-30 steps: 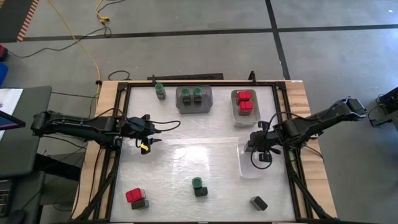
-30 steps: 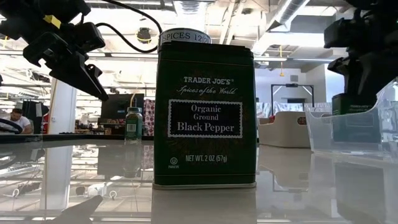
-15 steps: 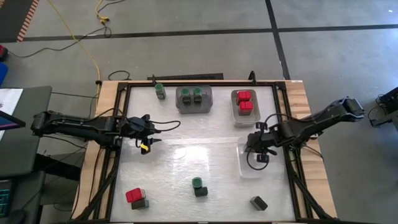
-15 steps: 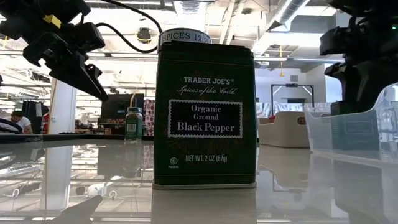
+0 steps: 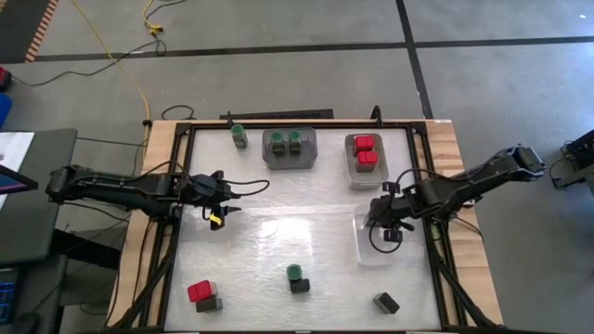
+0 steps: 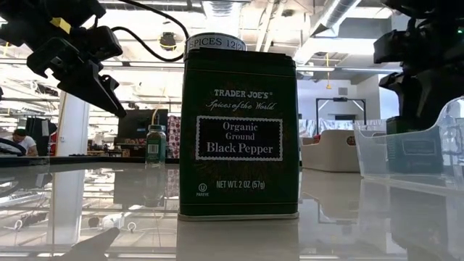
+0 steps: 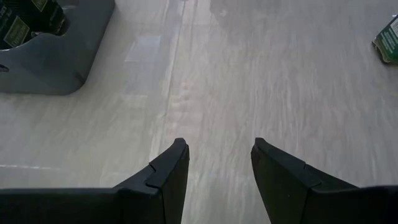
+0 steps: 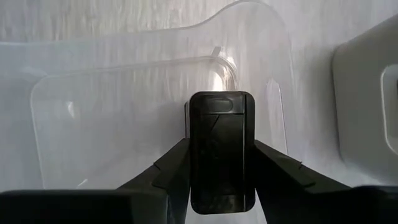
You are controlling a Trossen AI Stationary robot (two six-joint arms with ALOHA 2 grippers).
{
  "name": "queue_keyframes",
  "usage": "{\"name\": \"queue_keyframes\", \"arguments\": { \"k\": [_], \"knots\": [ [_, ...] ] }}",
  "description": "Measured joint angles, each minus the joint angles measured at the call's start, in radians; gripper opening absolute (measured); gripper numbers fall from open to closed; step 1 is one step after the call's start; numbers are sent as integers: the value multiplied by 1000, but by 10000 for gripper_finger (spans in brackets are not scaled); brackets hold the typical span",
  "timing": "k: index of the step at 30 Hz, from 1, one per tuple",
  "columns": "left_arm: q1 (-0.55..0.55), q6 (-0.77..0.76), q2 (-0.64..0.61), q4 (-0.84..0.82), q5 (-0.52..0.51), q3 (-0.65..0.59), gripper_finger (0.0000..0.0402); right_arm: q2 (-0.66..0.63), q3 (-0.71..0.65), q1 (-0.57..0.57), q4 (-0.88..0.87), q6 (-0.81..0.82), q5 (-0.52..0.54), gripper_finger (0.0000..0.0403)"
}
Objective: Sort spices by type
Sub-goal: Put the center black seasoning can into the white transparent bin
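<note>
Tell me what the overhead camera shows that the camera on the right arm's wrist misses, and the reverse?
Only the overhead view shows the whole table: the left gripper hanging with jaws apart, the grey tray with green-lidded jars, the tray of red-topped boxes, and loose spices near the front edge. Only the wrist view shows the dark tin close up, sitting between the right gripper's jaws just above the clear tray's floor. Both show that clear tray and the right gripper over it.
</note>
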Motion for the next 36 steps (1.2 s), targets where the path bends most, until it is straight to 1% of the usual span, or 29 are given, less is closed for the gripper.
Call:
{"name": "queue_keyframes", "arguments": {
  "k": [4, 8, 14, 19, 23, 30, 36],
  "knots": [
    [0, 0, 0, 0, 0, 0, 167, -2, 1, 0, -1, 0, 0, 177],
    [0, 0, 0, 0, 0, 0, 167, -2, 31, 0, -5, -18, 0, 177],
    [0, 0, 0, 0, 0, 0, 167, -2, 62, -1, -17, -157, 0, 173],
    [0, 0, 0, 0, 0, 0, 167, -1, 62, -25, -52, -126, 0, 165],
    [0, 0, 0, 1, 0, 0, 167, -1, 61, -41, -34, -156, 0, 164],
    [0, 0, 0, 1, 0, 0, 167, 0, 53, -48, -31, -157, -20, 163],
    [0, 0, 0, 0, 0, 0, 167, 42, 51, -48, -29, -157, -25, 163]
  ]
}}
